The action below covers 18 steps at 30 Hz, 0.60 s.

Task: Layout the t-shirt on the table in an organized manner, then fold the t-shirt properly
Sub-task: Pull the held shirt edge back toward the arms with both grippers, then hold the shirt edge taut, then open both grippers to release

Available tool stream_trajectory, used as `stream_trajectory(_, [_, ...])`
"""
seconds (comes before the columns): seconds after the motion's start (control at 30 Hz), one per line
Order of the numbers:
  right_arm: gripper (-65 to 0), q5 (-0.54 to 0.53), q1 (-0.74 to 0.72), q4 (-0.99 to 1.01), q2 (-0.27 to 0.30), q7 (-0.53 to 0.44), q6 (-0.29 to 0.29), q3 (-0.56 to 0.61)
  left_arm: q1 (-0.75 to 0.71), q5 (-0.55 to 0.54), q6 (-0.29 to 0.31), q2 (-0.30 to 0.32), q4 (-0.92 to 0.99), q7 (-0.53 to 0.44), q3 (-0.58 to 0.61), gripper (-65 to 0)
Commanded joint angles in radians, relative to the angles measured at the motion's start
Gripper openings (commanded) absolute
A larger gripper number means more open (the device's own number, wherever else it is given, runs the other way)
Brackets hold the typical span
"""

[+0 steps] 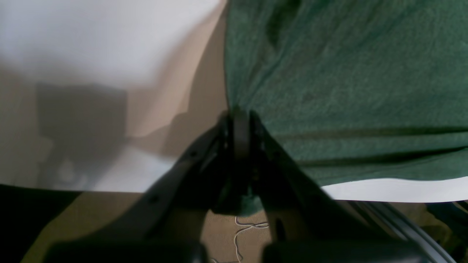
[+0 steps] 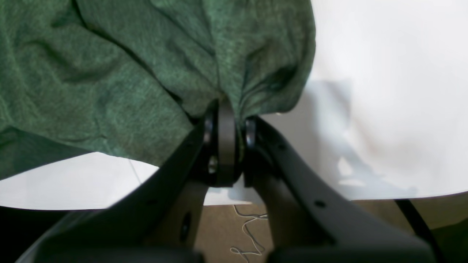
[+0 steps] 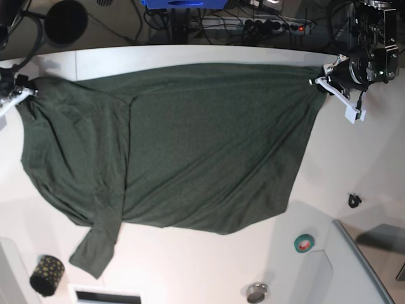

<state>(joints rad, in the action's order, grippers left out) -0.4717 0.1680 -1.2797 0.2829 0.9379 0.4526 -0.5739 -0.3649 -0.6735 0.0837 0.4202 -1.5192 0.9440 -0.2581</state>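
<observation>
Both grippers clamp the t-shirt (image 3: 190, 145): right gripper (image 3: 22, 95) pinching one corner, left gripper (image 3: 326, 82) the other, the cloth stretched across the table (image 3: 354, 164). Even tension should flatten the bunched sleeve side. No container visibly holds anything; the grey tray (image 3: 354, 266) looks bare.

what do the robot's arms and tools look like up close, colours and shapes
Both wrist views show matte black tools: the left tool and right tool each have two angled black fingers with small holes. From the base view, both arm ends carry white bracket pieces and black housings.
</observation>
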Motion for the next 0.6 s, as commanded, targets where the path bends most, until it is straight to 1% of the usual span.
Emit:
stream_trajectory(0.0, [-64.8, -0.009, 0.002, -0.013, 0.025, -0.013, 0.001, -0.007, -0.01, -0.002, 0.003, 0.018, -0.016, -0.006, -0.005, -65.0])
stream_trajectory(0.07, [-64.8, 0.014, 0.005, -0.013, 0.025, -0.013, 0.001, -0.007, -0.012, -0.002, 0.003, 0.018, -0.016, -0.006, -0.005, -65.0])
stream_trajectory(0.2, [-64.8, 0.107, 0.0, -0.013, 0.019, -0.018, 0.005, -0.01, -0.026, -0.002, 0.003, 0.018, -0.016, -0.007, -0.011, -65.0])
stream_trajectory(0.3, [-64.8, 0.11, 0.005, -0.013, 0.019, -0.043, 0.005, -0.01, -0.03, -0.001, 0.003, 0.018, -0.013, -0.007, -0.01, -65.0])
stream_trajectory(0.57, [-64.8, 0.11, 0.008, -0.013, 0.017, -0.043, 0.005, -0.01, -0.046, -0.001, 0.003, 0.016, -0.017, -0.007, -0.005, -65.0])
